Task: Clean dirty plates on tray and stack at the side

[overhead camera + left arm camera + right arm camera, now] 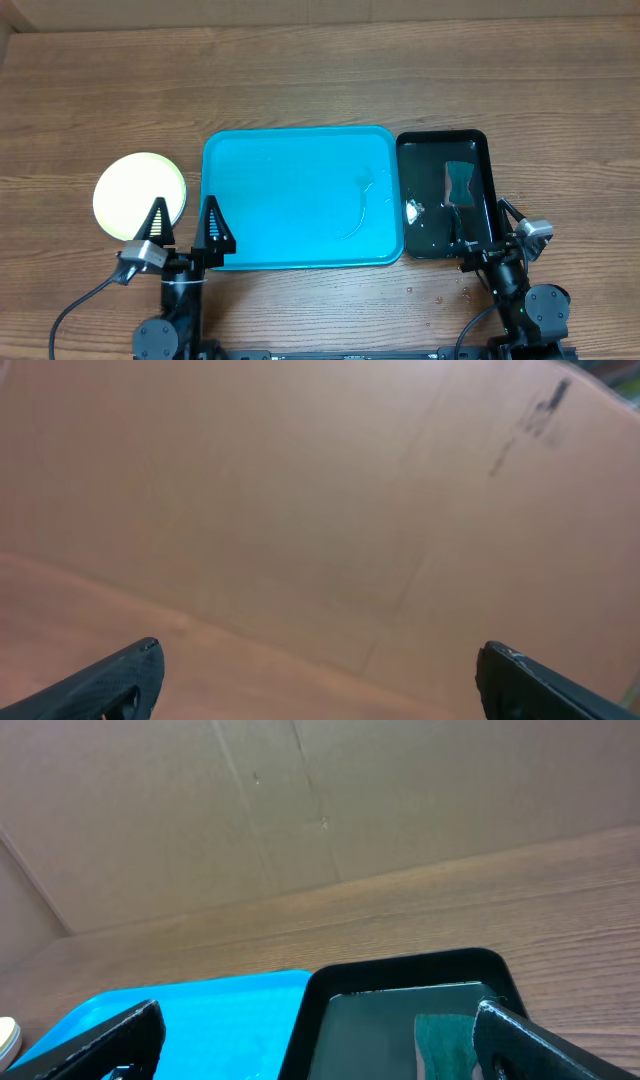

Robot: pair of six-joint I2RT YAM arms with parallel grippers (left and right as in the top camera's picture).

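The turquoise tray (300, 200) lies at the table's middle with no plates on it, only faint wet streaks. Left of it sits a stack of plates (140, 193), a pale cream-yellow one on top and a pale rim showing beneath. My left gripper (187, 226) hovers open between the stack and the tray's near left corner; in the left wrist view my left gripper (318, 655) faces only the table and a cardboard wall. My right gripper (487, 236) stands open at the near edge of the black tray (482, 142), nothing between its fingers (110, 1045).
The glossy black tray (400, 972) holds water and a dark green sponge (460, 184), with a small white glare on the water. A few water drops (440, 297) lie on the wood in front of it. A cardboard wall (300, 800) backs the table.
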